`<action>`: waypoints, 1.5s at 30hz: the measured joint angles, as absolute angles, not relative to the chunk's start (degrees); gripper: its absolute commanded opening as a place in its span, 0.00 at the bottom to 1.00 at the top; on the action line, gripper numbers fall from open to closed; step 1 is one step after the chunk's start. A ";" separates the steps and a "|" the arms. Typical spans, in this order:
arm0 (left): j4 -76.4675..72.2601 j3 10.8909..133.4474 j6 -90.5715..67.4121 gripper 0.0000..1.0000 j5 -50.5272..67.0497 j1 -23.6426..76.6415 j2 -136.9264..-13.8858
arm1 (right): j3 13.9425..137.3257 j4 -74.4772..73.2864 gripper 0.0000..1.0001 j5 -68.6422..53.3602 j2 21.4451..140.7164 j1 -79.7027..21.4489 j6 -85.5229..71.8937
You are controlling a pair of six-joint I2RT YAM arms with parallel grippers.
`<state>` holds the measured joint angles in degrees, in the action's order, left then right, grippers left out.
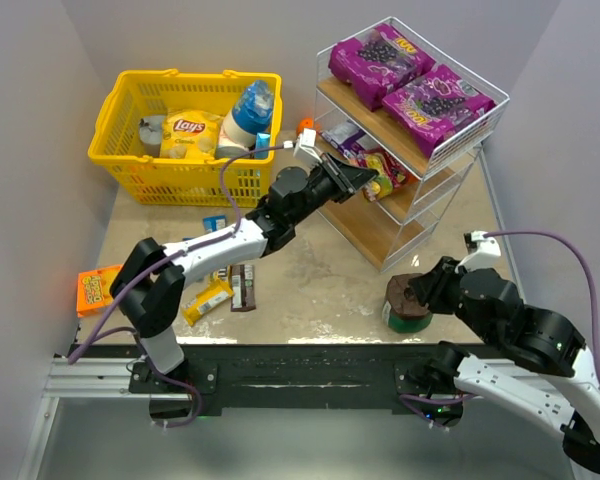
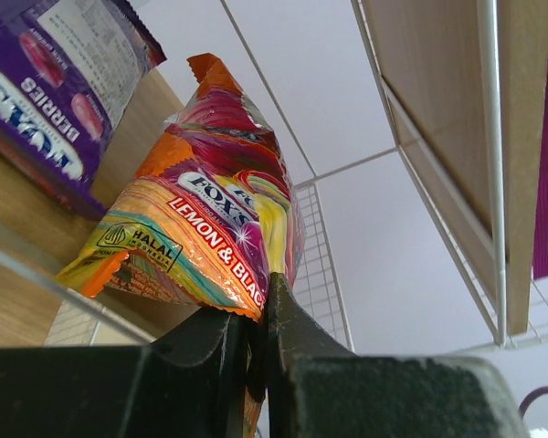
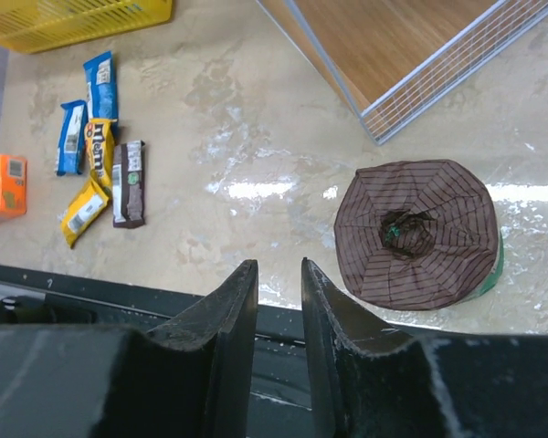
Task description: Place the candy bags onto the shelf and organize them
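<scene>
I drive left arm (image 1: 212,256) and right arm (image 1: 525,335): white links, black joints, purple cables (image 1: 224,190) (one each); left claw (image 2: 258,319), right claw (image 3: 279,274) black.

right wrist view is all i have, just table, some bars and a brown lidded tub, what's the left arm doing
Observer: The left tool is shut on a Fox's candy bag at the middle tier of the shelf.
Operator: anything on the top tier
Observer: Yes, the left purple bag and the right purple bag lie side by side there.
Operator: whats inside the yellow basket
Observer: The yellow basket holds a Lay's chip bag and a white bottle with a blue top.
</scene>
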<state>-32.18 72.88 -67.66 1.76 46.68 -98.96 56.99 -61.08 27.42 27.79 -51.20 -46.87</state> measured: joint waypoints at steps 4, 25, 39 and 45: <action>-32.23 75.81 -69.49 0.05 -1.15 48.18 -101.67 | 57.32 -62.22 0.32 28.29 28.03 -51.20 -47.16; -25.04 86.87 -76.49 0.19 -12.75 53.12 -111.00 | 57.43 -63.26 0.36 30.59 27.35 -51.20 -48.25; -23.46 87.83 -77.82 0.58 -15.03 54.65 -110.32 | 57.43 -63.31 0.36 31.00 26.52 -51.20 -48.95; -22.68 83.77 -77.80 0.43 -15.00 55.29 -107.63 | 57.43 -63.44 0.36 31.68 25.45 -51.20 -49.76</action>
